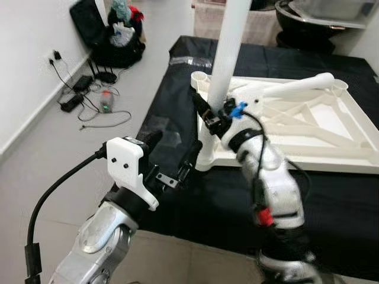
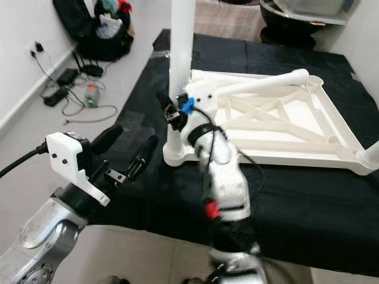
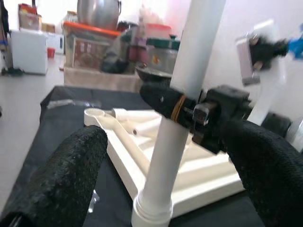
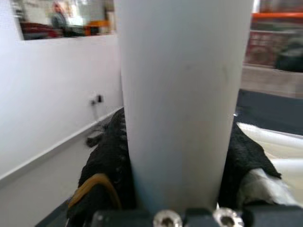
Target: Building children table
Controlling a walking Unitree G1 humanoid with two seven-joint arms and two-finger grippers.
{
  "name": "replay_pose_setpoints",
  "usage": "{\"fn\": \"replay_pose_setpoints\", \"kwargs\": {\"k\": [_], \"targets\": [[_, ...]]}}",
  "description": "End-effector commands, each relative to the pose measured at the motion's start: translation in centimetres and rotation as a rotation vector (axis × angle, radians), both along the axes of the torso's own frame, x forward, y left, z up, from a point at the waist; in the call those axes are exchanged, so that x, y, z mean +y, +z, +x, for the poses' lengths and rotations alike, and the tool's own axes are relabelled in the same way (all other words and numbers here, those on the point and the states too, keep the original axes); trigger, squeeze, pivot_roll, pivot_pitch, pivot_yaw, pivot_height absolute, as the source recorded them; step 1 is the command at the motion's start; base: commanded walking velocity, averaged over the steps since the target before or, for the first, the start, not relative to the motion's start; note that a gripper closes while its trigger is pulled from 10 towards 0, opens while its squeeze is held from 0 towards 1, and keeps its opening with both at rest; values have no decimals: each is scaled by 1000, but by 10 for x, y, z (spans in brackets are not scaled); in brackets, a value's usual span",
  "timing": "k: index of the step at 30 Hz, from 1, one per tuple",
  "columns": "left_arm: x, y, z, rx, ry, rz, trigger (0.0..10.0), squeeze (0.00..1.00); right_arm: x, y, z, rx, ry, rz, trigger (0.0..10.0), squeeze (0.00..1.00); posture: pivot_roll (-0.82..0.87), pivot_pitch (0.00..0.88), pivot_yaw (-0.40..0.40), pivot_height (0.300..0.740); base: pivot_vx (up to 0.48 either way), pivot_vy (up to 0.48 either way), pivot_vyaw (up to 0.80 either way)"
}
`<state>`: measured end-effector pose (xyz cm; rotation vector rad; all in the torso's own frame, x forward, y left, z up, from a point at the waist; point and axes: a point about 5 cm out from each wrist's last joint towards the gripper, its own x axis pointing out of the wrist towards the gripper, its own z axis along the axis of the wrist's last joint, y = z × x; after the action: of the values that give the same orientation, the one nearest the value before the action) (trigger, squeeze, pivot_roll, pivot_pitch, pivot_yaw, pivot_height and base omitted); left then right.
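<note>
A white children's table top [image 1: 308,161] lies upside down on a black cloth. One white leg [image 1: 228,53] stands upright in its near left corner socket [image 1: 204,160]. My right gripper [image 1: 212,115] is shut on this leg low down, its black fingers [image 4: 109,151] pressed to both sides of the tube [image 4: 182,104]. My left gripper [image 2: 127,145] hovers open just left of that corner, well above socket height, with the leg [image 3: 189,94] seen between its spread fingers [image 3: 80,156]. A second white leg [image 1: 296,86] lies across the frame's ribs.
The cloth-covered surface ends in an edge close to me. On the floor to the left are cables with a power strip [image 1: 74,100] and a black bag [image 1: 109,35] against the wall. A dark basin [image 1: 308,23] sits behind the table.
</note>
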<state>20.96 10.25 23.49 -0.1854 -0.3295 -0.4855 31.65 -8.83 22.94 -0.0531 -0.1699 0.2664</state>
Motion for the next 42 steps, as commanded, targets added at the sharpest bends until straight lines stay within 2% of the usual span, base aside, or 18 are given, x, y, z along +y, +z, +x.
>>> {"fn": "replay_pose_setpoints", "kwargs": {"k": [1,2,3,4,10,11,12,13,15,19,23,24,26,27,34,35,36,42], "targets": [[0,-2,3,1,1,14,10000,0,-5,-59,2,254,-74,-75,0,0,52,109,-81,740,0,0,0],[0,-3,4,1,2,12,10000,0,-4,-55,5,253,-60,-83,5176,0,45,108,-76,740,0,0,0],[0,-3,4,1,2,12,10000,0,-4,-55,5,253,-60,-83,5176,0,45,108,-76,740,0,0,0],[-1,-3,4,2,4,7,10000,0,-4,-51,8,250,-33,-120,10000,0,40,116,-74,740,0,0,0],[-3,-4,2,12,0,0,10000,0,-6,-40,8,188,62,-89,10000,0,33,133,-65,740,0,0,0],[-3,-5,0,15,-3,-2,10000,0,-7,-36,5,176,72,-58,10000,1000,34,135,-65,740,0,0,0],[-3,-5,0,15,-3,-2,10000,0,-7,-36,5,176,72,-58,10000,1000,34,135,-65,740,0,0,0],[-2,-6,-1,22,-5,-1,10000,0,-6,-26,5,137,214,-16,10000,1000,37,161,-62,740,0,0,0],[-1,-6,-3,29,-5,0,10000,0,-11,-15,7,85,297,-15,10000,1000,41,175,-60,740,0,0,0],[0,-8,-9,54,-2,0,10000,0,-33,14,11,-27,580,-139,10000,1000,61,219,-57,740,0,0,0],[-1,-8,-10,59,-2,0,10000,0,-38,18,13,-34,621,-183,10000,1000,63,223,-57,740,0,0,0],[-2,-8,-12,63,-3,-1,10000,0,-42,21,16,-32,661,-200,10000,914,72,237,-54,740,0,0,0],[-2,-8,-12,63,-3,-1,10000,0,-42,21,16,-32,661,-200,10000,914,72,237,-54,740,0,0,0],[-4,-8,-17,78,-11,1,10000,0,-51,25,24,-7,749,-226,10000,0,91,264,-44,740,0,0,0],[-4,-6,-22,89,-23,11,10000,0,-61,32,39,-17,773,-217,10000,0,113,285,-25,740,0,0,0],[-3,-6,-23,91,-28,16,10000,0,-62,36,43,-32,772,-206,2431,0,125,292,-14,740,0,0,0],[-2,-5,-24,94,-32,24,10000,0,-60,40,46,-46,815,-182,0,0,128,293,-10,740,0,0,0],[-1,-4,-23,91,-31,28,10000,0,-58,40,43,-47,858,-183,0,0,123,288,-13,740,0,0,0]]}}
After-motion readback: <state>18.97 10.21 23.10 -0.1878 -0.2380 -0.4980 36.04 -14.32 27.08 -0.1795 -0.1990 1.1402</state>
